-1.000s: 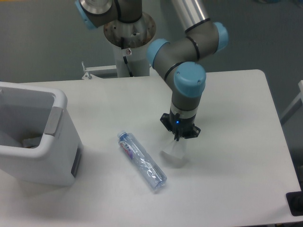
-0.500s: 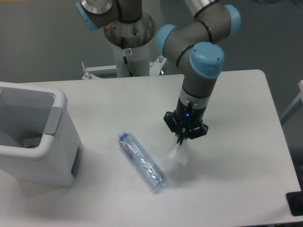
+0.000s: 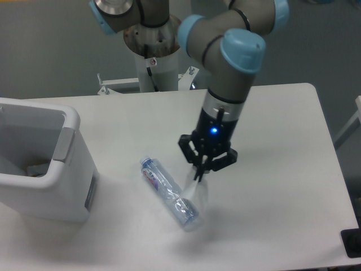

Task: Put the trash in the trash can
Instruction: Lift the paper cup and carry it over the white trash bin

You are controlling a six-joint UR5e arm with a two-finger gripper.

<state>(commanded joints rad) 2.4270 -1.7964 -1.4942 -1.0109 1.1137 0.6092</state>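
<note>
We see the white table [image 3: 282,186] filling most of the view, with the arm's grey base column behind its far edge. The UR5e arm [image 3: 237,62], grey with light-blue joint caps, reaches down over the middle of the table.

The trash can [image 3: 56,180], a white boxy bin with rounded corners and grey panels on its right side, stands at the table's left edge. Its top is open, and we make out a pale shape inside that we cannot identify.

The crushed bottle [image 3: 168,192] lies flat on the table between bin and gripper, blue cap pointing up-left, red-blue label near the cap.

The gripper [image 3: 198,175] points downward with 1 blue light lit on its body. Its 2 fingers are clamped on a thin white tissue, which hangs below them, overlapping the bottle's lower end in this view.
</note>
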